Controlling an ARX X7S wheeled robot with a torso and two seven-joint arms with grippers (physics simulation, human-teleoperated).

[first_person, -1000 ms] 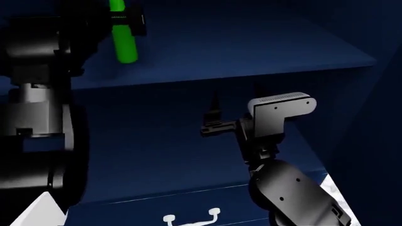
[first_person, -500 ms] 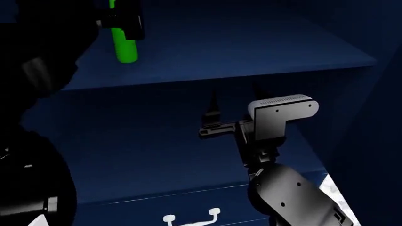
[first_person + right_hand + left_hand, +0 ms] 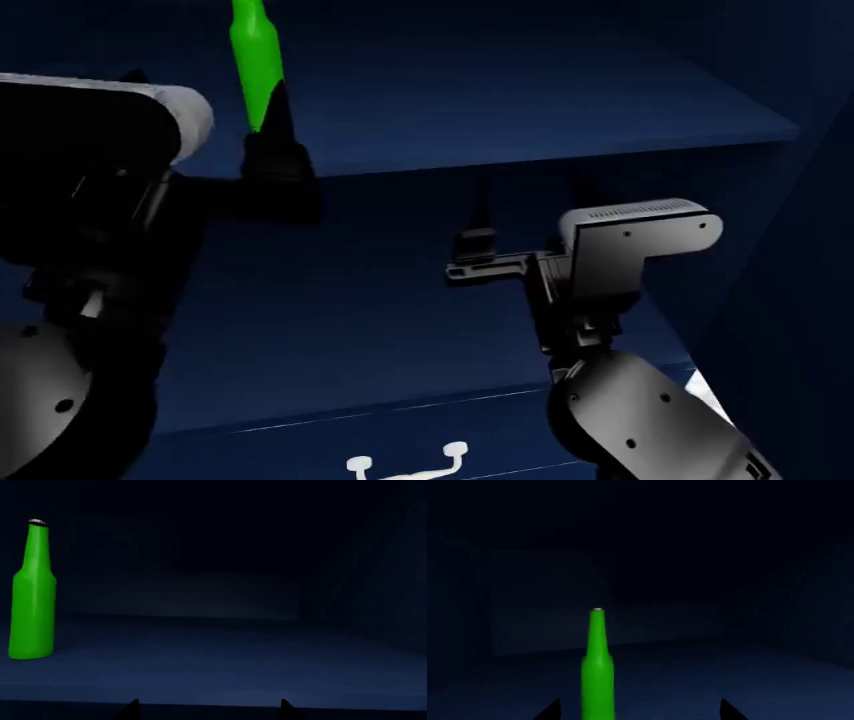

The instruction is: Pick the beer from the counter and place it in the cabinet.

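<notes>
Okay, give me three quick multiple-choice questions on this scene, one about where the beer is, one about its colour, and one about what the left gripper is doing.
1. Where does the beer stand?
A. On the cabinet's inner shelf
B. On the floor
C. In an open drawer

2. What colour is the beer?
A. Brown
B. Clear
C. Bright green

3. What is the state of the left gripper?
A. Shut on the beer's neck
B. Open, fingertips apart and not on the bottle
C. Shut and empty

Answers: 1 A, the right wrist view shows the bottle upright with its base on the navy shelf. 2 C, it is vivid green in every view. 3 B, the left wrist view shows both fingertips spread wide, with neither one touching the bottle.
</notes>
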